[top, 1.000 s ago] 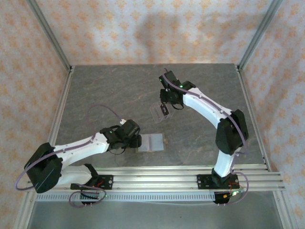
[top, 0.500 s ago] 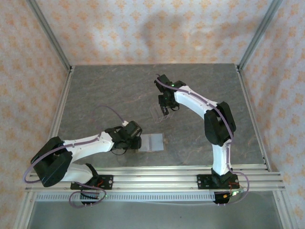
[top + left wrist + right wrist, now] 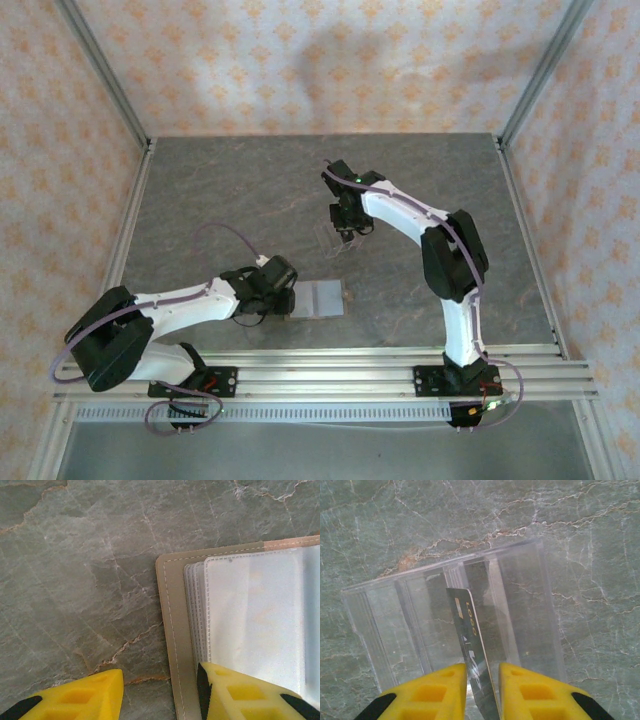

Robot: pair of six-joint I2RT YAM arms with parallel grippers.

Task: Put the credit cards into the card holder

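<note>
The card holder (image 3: pixel 172 630) lies open and flat on the table (image 3: pixel 75 580), tan cover down and clear sleeves facing up. The left gripper (image 3: pixel 160 695) sits at the holder's left edge, jaws parted and grasping nothing: one finger is over bare stone just left of the holder, the other over the sleeves. Beyond the holder, toward the far side and well apart from it, is the clear stand (image 3: pixel 520 595). There the right gripper (image 3: pixel 481 685) is parted around a credit card (image 3: pixel 467 625), which stands on edge in one slot. The step in hand looks like drawing that card out of the stand. To do it well, lift straight along the slot, so the card does not bind against the walls and drag the light stand along. A firm pinch matters, since thin plastic slips easily. Once free, the card should travel to the holder and be laid nearly flat to meet a sleeve mouth. The left gripper would do best pinning the holder's cover, so it cannot slide as the card goes in. No more cards wait in the stand.
</note>
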